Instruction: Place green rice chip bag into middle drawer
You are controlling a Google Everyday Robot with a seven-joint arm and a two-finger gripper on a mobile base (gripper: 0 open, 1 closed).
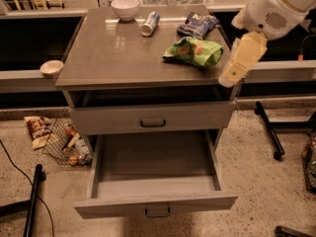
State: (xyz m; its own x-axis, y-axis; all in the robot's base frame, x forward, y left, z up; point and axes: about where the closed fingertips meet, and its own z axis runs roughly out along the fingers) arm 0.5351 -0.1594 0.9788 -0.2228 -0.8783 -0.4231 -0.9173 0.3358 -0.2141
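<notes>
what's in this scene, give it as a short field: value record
gripper: upper right, by the right edge of the cabinet top, apart from the bag
green rice chip bag: lying on the cabinet top, right side
middle drawer: pulled open, nothing in it
upper drawer: closed
also on top: white bowl, can on its side, dark blue snack bag

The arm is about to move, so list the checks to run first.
1. Middle drawer pulled open, floor bare: ok.
2. Green rice chip bag lying free on the cabinet top: ok.
3. Pincer, at the top's right edge, holding the bag: not ok.
4. Blue snack bag apart from the green one: cannot tell.
5. Can and white bowl away from the bag: ok.
</notes>
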